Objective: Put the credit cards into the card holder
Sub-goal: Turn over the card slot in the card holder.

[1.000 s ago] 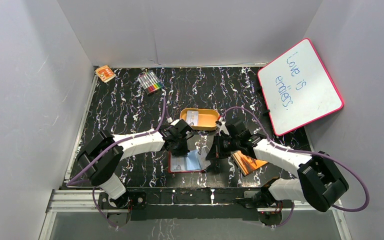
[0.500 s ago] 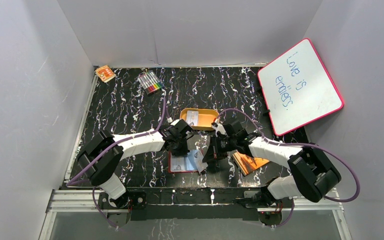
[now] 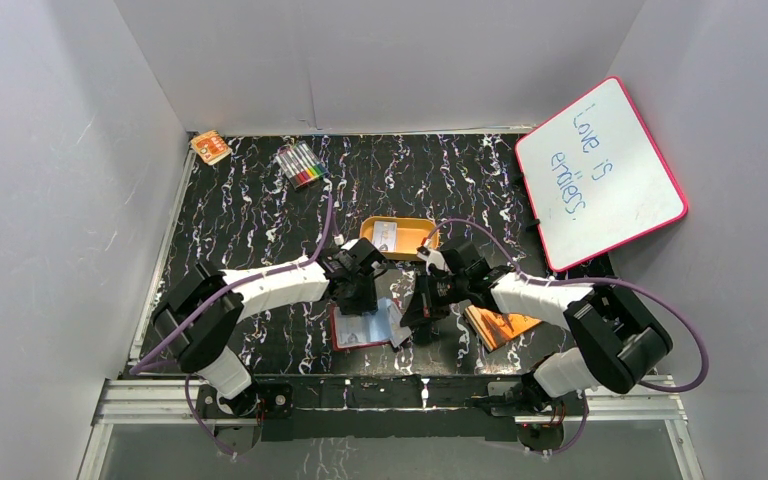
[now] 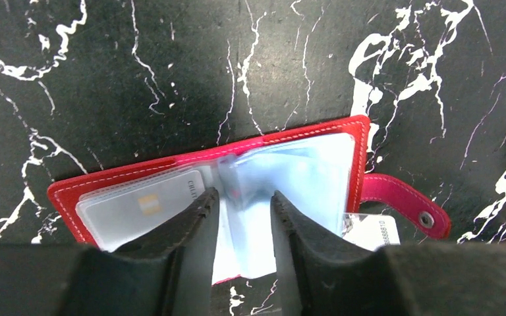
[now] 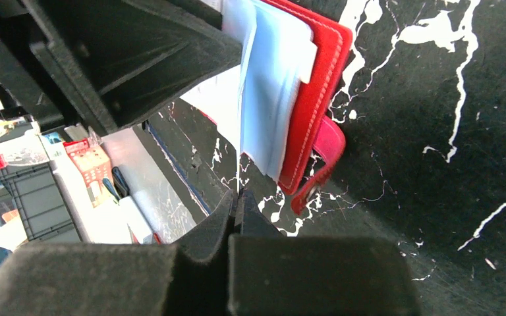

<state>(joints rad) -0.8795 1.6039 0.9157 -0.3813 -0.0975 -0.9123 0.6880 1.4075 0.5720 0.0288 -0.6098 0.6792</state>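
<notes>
The red card holder (image 4: 329,135) lies open on the table, pale pockets up, its closing tab (image 4: 402,201) to the right. One credit card (image 4: 141,207) sits in its left pocket. My left gripper (image 4: 244,197) is open, with its fingertips (image 4: 197,214) resting on the pocket leaves. My right gripper (image 5: 238,194) is shut on a credit card seen edge-on, whose end (image 4: 369,229) lies at the holder's right edge by the tab. In the top view the left gripper is over the holder (image 3: 358,330) and the right one just off its right edge. Another card (image 3: 387,235) lies in the orange tin.
The orange oval tin (image 3: 415,250) stands just behind the grippers. An orange booklet (image 3: 500,326) lies to the right of the right gripper. A pink-framed whiteboard (image 3: 600,170) leans at the back right. Markers (image 3: 300,163) and a small orange box (image 3: 210,147) lie at the back left.
My right gripper has moved left with its card, up to the right edge of the card holder. The left gripper has stayed on the holder, which has shifted slightly left.
</notes>
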